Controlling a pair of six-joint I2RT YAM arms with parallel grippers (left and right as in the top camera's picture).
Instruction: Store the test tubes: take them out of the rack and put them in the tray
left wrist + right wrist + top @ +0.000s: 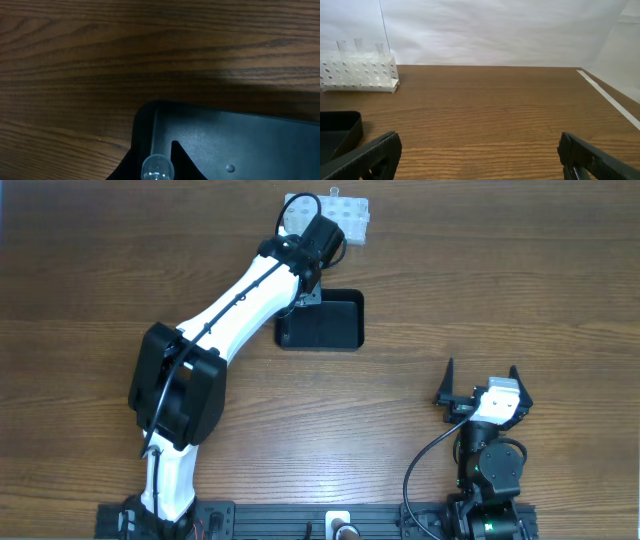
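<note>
Holds 1 clear test tube (157,166) pinched in L gripper (156,174), rounded glassy end seen end-on, long axis approx along fingers & pointing down, just inside a corner of black tray (250,135). Keeps R gripper (482,380) spread wide & empty by its base, well apart from tray, so L nearer. Shows 3 more tubes (358,45) upright in white rack (360,75) beyond tray.

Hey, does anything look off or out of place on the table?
Nothing stands out. The rack stands upright with tubes in it, the tray lies flat, and the left hand holds a test tube over the tray's corner.
</note>
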